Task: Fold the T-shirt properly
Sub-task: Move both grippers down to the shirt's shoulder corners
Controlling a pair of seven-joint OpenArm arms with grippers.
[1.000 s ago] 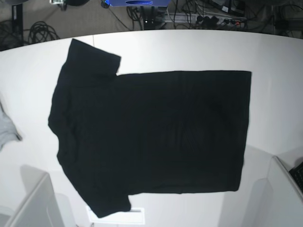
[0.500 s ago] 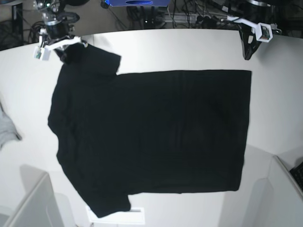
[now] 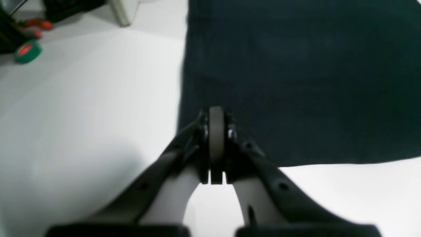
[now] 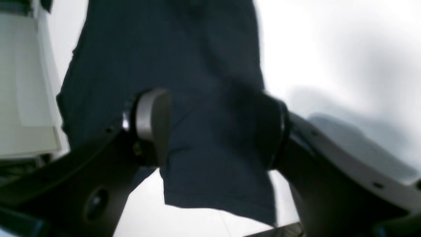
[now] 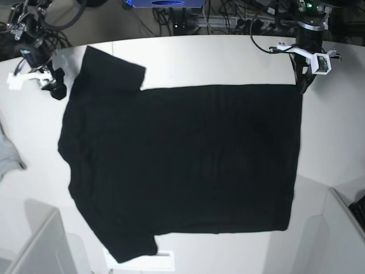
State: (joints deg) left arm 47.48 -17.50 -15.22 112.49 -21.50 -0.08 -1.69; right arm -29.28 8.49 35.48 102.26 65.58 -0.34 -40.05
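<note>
The black T-shirt lies spread flat on the white table, with the sleeves to the left and the hem to the right. No print shows. My left gripper is at the hem's far right corner. In the left wrist view it is shut, tips over that corner of the shirt. My right gripper hovers just left of the far sleeve. In the right wrist view it is open and empty, with the sleeve seen between its fingers.
A grey cloth lies at the table's left edge. White bins stand at the front left and front right. A green tape roll lies beyond the hem. Cables run behind the table.
Both arms came into view after the first earlier picture. The right gripper has moved left and nearer, off the far sleeve. The left gripper has come down to the hem's far corner.
</note>
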